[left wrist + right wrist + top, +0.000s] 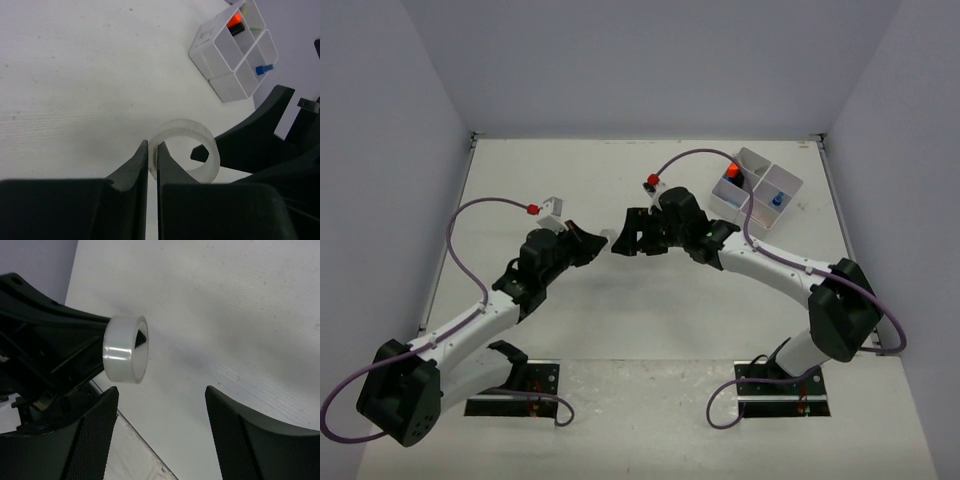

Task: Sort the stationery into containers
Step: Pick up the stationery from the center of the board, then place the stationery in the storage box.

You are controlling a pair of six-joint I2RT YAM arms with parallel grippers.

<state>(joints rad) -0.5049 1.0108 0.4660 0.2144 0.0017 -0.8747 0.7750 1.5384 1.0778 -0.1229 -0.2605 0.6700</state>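
A clear tape roll [212, 159] hangs above the table with my left gripper [152, 148] shut on its wall, one finger inside the ring and one outside. In the top view the roll [615, 243] sits between the two grippers at mid-table. My right gripper [160, 390] is open and faces the roll [122, 355] from close by, the roll just beyond its left fingertip and not between the jaws. The white four-compartment tray [752, 157] stands at the far right; it holds an orange-capped highlighter [232, 21] and a blue marker [264, 69].
White walls enclose the table on the left, back and right. The tray [207, 52] lies behind my right arm [770, 262]. Both arms' base plates sit at the near edge.
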